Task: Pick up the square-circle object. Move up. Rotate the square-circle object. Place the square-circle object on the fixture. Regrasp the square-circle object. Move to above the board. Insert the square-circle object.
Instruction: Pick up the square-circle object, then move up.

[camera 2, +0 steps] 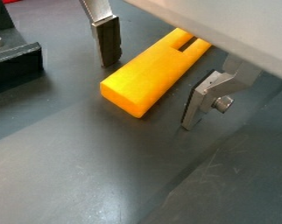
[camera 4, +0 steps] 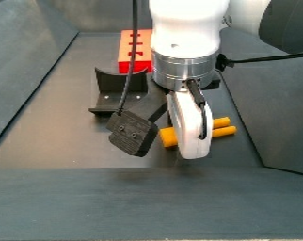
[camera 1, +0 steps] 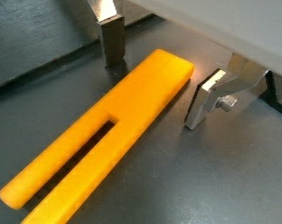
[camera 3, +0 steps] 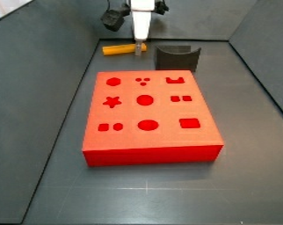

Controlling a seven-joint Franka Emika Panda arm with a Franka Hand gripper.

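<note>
The claw [camera 1: 155,74] is down low by the floor, and its two flat silver fingers [camera 1: 112,39] stand apart, one on each side of the yellow-orange peg [camera 1: 109,131]. The same claw [camera 2: 155,74] shows in both wrist views, and the fingers [camera 2: 105,39] are close to the peg [camera 2: 155,74] but not pressing on it, with a little gap showing on each side. The peg lies flat on the dark grey floor [camera 2: 96,175]. It is a long bar, square at one end, and the other end is split by a slot into two legs. In a side view the claw [camera 4: 192,141] hangs under the big white arm [camera 4: 185,38], and the peg [camera 4: 221,125] peeks out behind the fingers. In a side view from farther off, the claw [camera 3: 141,39] is at the far end of the floor, with the peg [camera 3: 121,49] under it. Just beside the peg sits the dark block [camera 3: 177,56] with a dip in its top. The same block [camera 4: 117,89] shows as a dark bracket on a plate. The big red board [camera 3: 148,114] with its shaped holes lies nearer, well apart from the peg, and only its end [camera 4: 133,52] shows behind the arm
</note>
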